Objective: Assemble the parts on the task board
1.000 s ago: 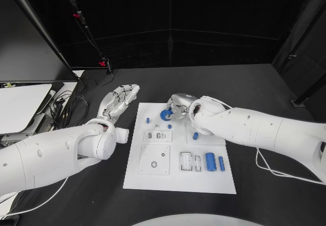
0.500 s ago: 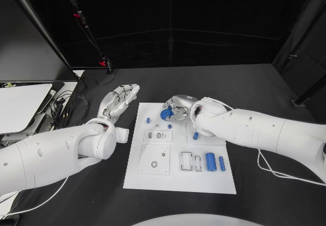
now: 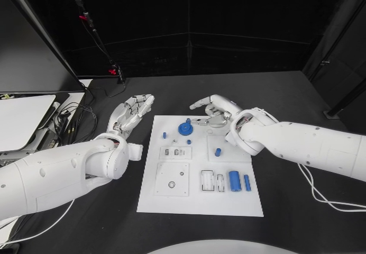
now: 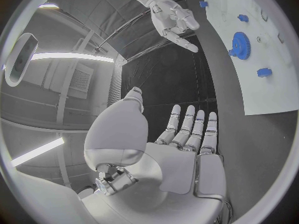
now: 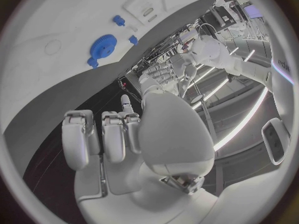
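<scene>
Several small blue plastic parts sit on the flat white rectangular task board (image 3: 229, 203), which lies in the middle of the black tabletop (image 3: 290, 100). Nearest the board's far edge is a round blue toothed gear (image 3: 185, 128), with a tiny blue peg (image 3: 164, 135) beside it toward the left arm's side and another small blue peg (image 3: 189, 141) just in front of it. A short blue stud (image 3: 217, 152) stands near the board's centre. Closer to the robot, a thick blue cylinder (image 3: 235, 181) and a thin blue rod (image 3: 247, 182) lie side by side, next to two narrow rectangular slots (image 3: 211, 181). A square white inset plate with a small hole (image 3: 172, 179) sits toward the left arm's side, with a smaller white inset block (image 3: 176, 152) beyond it.

The right robot hand (image 3: 213, 112) hovers above the board's far edge, just beyond the gear and apart from it; its fingers are loosely spread and hold nothing. In the left wrist view the same hand (image 4: 176, 19) shows fingers apart, clear of the gear (image 4: 241, 45).

The left robot hand (image 3: 132, 112) is off the board, over the tabletop beside its far corner, fingers stretched out straight and parted, holding nothing.

A bundle of black cables (image 3: 76, 119) lies on the tabletop beyond the left arm.
</scene>
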`<state>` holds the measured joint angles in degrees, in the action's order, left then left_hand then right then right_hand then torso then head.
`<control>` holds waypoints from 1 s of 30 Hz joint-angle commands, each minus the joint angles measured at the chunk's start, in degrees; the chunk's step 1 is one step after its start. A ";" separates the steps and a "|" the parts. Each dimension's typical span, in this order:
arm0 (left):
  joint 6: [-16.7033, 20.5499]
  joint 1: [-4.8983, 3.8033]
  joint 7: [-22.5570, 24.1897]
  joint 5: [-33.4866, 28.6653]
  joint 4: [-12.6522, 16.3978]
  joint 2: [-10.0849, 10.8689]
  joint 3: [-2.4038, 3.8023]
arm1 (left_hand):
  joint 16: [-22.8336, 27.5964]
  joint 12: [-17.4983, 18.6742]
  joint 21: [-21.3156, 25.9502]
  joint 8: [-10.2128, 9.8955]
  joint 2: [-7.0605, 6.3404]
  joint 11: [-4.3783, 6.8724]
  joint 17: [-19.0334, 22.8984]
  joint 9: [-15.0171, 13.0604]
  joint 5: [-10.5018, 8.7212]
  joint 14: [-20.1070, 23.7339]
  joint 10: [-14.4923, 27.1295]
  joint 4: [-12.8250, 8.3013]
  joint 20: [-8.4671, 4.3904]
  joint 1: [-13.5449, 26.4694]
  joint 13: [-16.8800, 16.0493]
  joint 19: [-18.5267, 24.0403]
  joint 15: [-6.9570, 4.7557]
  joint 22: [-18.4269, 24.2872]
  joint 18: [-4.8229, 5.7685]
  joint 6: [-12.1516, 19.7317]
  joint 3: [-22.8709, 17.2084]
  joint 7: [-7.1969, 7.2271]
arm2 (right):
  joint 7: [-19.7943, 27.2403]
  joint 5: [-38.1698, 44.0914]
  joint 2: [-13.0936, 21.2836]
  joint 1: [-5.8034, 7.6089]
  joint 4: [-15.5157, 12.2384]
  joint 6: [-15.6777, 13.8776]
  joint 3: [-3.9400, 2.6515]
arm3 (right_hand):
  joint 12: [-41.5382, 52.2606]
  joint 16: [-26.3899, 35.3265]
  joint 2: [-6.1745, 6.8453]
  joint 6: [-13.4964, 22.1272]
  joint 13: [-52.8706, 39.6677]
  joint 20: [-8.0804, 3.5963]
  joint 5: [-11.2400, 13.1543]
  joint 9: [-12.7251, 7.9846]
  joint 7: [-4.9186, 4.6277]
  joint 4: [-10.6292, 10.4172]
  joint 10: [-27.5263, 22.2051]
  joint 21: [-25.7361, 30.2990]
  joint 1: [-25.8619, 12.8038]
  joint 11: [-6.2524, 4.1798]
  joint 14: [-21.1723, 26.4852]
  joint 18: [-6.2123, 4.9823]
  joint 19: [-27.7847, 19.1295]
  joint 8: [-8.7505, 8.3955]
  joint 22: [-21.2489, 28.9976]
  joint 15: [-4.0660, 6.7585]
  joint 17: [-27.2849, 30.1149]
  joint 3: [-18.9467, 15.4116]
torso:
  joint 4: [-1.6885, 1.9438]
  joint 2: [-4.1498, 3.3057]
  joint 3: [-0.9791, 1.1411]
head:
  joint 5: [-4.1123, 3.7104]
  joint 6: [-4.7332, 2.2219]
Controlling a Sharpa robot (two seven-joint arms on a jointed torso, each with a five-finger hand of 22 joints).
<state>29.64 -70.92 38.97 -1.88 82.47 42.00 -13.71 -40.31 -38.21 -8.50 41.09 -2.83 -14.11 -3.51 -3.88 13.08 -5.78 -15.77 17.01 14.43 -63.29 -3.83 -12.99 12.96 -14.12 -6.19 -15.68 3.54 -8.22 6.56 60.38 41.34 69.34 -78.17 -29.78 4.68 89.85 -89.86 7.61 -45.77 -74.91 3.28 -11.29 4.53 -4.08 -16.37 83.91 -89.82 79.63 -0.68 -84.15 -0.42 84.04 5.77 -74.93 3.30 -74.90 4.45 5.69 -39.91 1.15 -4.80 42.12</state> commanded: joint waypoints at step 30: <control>-0.98 1.23 16.10 0.12 -0.81 -0.17 0.06 | -0.21 -0.36 -0.47 0.20 0.79 -0.47 -0.09 0.08 0.34 -0.15 0.11 -0.08 0.45 -0.15 0.09 0.08 0.59 -0.15 0.74 -0.13 -0.56 -8.60 | -1.52 4.98 16.48 -1.76 -1.40 3.96 0.21 | 0.15 -0.14 -1.40 -6.54 -15.09 1.21 7.12 -0.12 -0.75 0.53 6.09 -0.18 3.42 1.24 -5.85 0.42 5.96 1.11 -15.07 -1.29 -15.10 -0.57 | -0.36 0.28 -0.25 | -4.69 0.13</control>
<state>29.24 -69.62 38.97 -1.88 81.65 41.81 -13.71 -40.26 -38.21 -8.71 41.09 -2.53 -14.10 -3.54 -3.88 13.08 -6.00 -15.77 16.86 14.43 -63.59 -3.83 -12.99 13.18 -14.18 -6.20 -15.68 3.39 -8.22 6.41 60.24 58.01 67.65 -79.80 -28.13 4.93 89.85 -89.86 6.26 -52.03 -74.91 4.12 -4.41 4.50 -4.81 -15.70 83.84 -89.82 82.61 0.42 -84.04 -0.42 84.04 7.10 -74.92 2.35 -74.93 3.98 5.27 -39.59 0.91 -9.53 42.24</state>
